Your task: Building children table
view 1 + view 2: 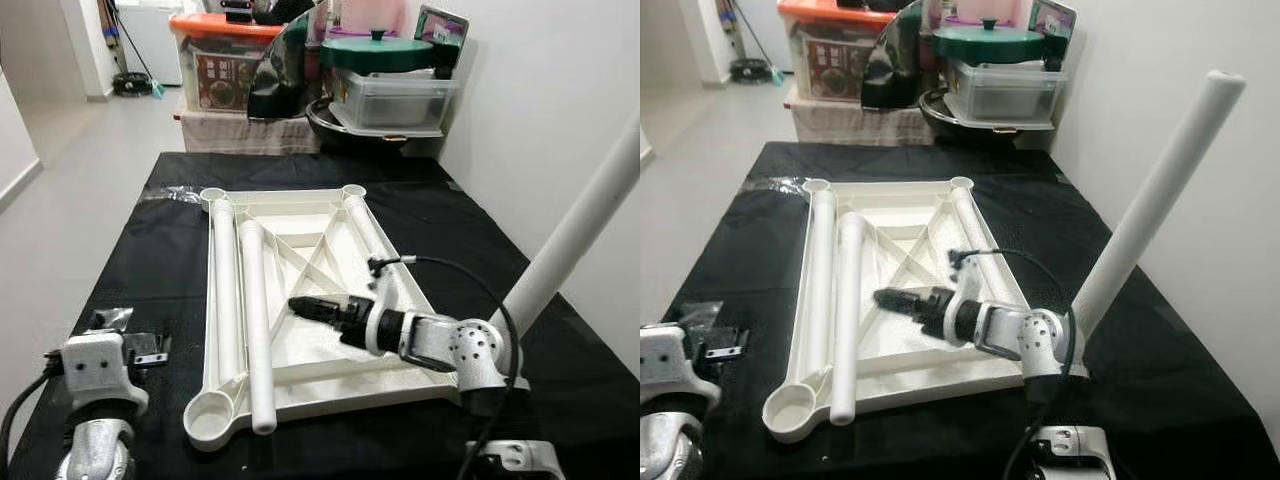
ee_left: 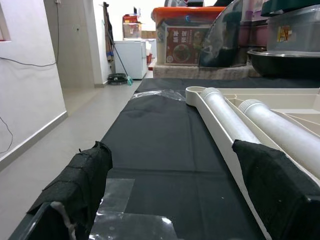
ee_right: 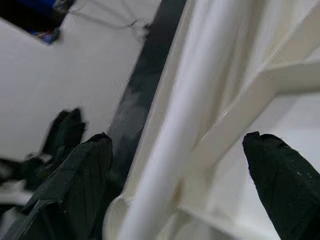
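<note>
While the white tabletop frame (image 1: 300,300) lies upside down on the black-covered desk (image 1: 480,240), my right end effector (image 1: 305,306) hovers low over the frame's ribbed underside, pointing across toward my left side. Its two black fingers (image 3: 282,185) are spread well apart with nothing between them; the right wrist view looks past them at a white leg tube and the frame's cross ribs.

Three white leg tubes lie in the frame: the left tube (image 1: 225,290) along the left edge, the middle tube (image 1: 257,325) just beside it (its near end sticks out past the frame's front edge), and the right tube (image 1: 375,245) along the right edge. A round corner socket (image 1: 210,412) sits at the near left corner of the frame. A fourth leg tube (image 1: 1155,200) stands tilted up at the near right corner, leaning away to the right.

My left end effector (image 2: 170,195) sits low at the desk's near left edge, fingers (image 2: 80,180) wide apart and holding nothing, aimed along the desk past the frame's left side. Some clear tape lies on the desk close to my left wrist.

Behind the desk are stacked storage boxes (image 1: 225,60) and a green lid (image 1: 385,50) on a clear bin.
</note>
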`<state>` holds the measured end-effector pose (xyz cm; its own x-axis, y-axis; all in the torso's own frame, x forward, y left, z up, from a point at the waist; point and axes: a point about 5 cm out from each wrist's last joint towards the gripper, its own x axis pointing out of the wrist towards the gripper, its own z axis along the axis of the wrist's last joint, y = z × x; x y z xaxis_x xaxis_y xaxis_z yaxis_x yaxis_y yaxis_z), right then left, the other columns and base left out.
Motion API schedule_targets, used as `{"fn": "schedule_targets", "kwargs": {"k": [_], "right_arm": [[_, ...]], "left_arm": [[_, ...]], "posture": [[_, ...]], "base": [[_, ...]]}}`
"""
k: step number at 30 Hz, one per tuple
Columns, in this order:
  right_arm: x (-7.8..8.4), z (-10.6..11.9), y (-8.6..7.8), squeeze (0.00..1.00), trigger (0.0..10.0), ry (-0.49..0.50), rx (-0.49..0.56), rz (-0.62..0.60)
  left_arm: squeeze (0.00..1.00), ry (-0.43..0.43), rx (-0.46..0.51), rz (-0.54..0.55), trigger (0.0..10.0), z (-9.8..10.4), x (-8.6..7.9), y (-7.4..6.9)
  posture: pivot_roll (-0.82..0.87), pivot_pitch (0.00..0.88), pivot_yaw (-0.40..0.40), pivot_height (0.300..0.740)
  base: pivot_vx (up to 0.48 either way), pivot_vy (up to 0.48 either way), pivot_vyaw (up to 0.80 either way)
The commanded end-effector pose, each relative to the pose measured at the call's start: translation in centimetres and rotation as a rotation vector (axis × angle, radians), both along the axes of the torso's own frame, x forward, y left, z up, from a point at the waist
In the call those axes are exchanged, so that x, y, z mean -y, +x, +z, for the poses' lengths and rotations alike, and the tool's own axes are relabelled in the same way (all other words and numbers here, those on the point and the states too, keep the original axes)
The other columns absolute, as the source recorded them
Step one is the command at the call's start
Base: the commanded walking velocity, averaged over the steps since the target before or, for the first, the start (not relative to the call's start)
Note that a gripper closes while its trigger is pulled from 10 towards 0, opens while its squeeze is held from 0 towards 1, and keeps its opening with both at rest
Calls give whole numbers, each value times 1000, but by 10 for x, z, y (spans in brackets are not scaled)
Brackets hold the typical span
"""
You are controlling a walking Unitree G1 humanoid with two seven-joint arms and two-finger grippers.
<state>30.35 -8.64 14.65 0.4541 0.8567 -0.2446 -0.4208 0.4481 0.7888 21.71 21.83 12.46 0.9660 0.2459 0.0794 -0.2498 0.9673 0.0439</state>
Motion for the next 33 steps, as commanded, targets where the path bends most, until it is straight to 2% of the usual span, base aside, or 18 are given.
{"fn": "schedule_targets", "kwargs": {"k": [1,3,5,9,10,11,12,14,20,23,27,29,30,33], "right_arm": [[-8,-2,-8,0,10000,51,-41,75],[-8,-2,-8,0,10000,51,-41,75],[-18,-12,-20,0,10000,60,-95,164],[-22,-15,-25,0,10000,55,-111,197],[-27,-25,-29,0,10000,-7,-133,230],[-27,-25,-29,0,10000,-7,-133,230],[-30,-31,-31,0,10000,-52,-145,250],[-29,-39,-30,0,10000,-124,-146,260],[-21,-32,-15,0,10000,-142,-125,222],[-25,-31,-14,0,10000,-138,-120,228],[-42,-30,-16,0,10000,-115,-115,258],[-44,-30,-16,0,10000,-111,-113,264],[-50,-30,-18,0,7725,-93,-114,280],[-53,-29,-18,0,7725,-86,-116,287]], "left_arm": [[0,19,-30,-1,10000,-5,0,1],[0,19,-30,-1,10000,-5,0,1],[0,27,-30,1,10000,-4,-3,4],[0,31,-29,3,10000,-4,-4,5],[0,34,-29,6,10000,-4,-6,7],[0,34,-29,6,10000,-4,-6,7],[0,35,-28,7,10000,-4,-6,8],[0,34,-22,2,10000,-3,-4,10],[0,26,-24,6,10000,-6,-2,8],[0,25,-26,5,10000,-7,-2,8],[0,19,-23,-9,10000,-7,3,13],[0,19,-22,-10,10000,-7,4,14],[0,19,-24,-13,10000,-7,4,14],[0,20,-26,-15,10000,-7,3,14]], "posture": [[92,0,-133,740],[92,0,-133,740],[97,0,-132,740],[97,0,-132,740],[90,0,-132,740],[90,0,-132,740],[92,0,-134,740],[97,0,-138,740],[108,0,-152,740],[104,0,-153,740],[109,0,-158,740],[112,0,-157,740],[114,0,-157,740],[114,0,-157,740]], "base": [[0,0,0],[0,0,0],[0,0,0],[0,0,0],[0,0,0],[0,0,0],[0,0,0],[0,0,0],[0,0,0],[0,0,0],[0,0,0],[0,0,0],[0,0,0],[0,0,0]]}}
